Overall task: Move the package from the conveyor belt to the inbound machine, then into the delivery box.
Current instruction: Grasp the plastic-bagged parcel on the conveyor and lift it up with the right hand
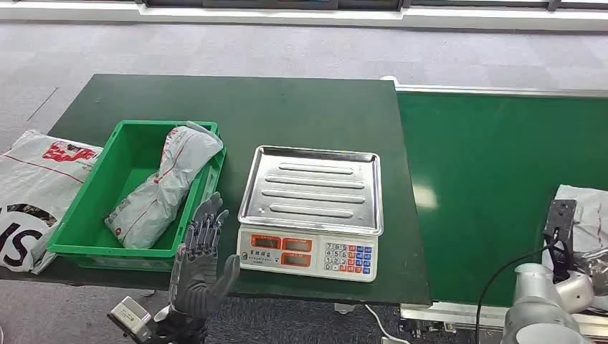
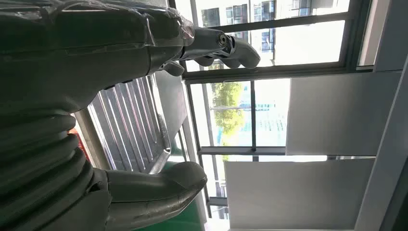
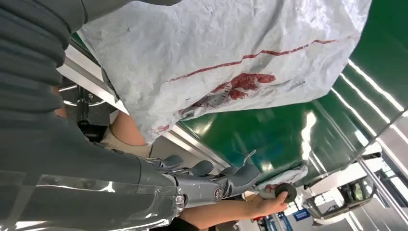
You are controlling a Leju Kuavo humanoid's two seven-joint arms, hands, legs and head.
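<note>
While the left hand [image 1: 203, 261] hangs upright at the near table edge, fingers straight and apart with nothing in them, the right hand [image 3: 202, 185] is down by the conveyor's near rail, its fingers apart and holding nothing that I can see, close alongside the white package [image 3: 226, 62]. That package [image 1: 586, 215] lies at the belt's near right side, overhanging the edge, so by my reading we're at the very first step: the pick-up off the conveyor belt [image 1: 495, 186]. A person's hand [image 3: 269, 204] grips a small dark knob just past the robot's fingers, so watch that! Next move calls for the right hand to close on the package and carry it leftwards to the scale's steel tray [image 1: 312, 188], which sits bare and ready. Further left, the green delivery box [image 1: 93, 208] already holds one wrapped parcel [image 1: 168, 186], and another bag [image 1: 36, 186] lies beside it.
</note>
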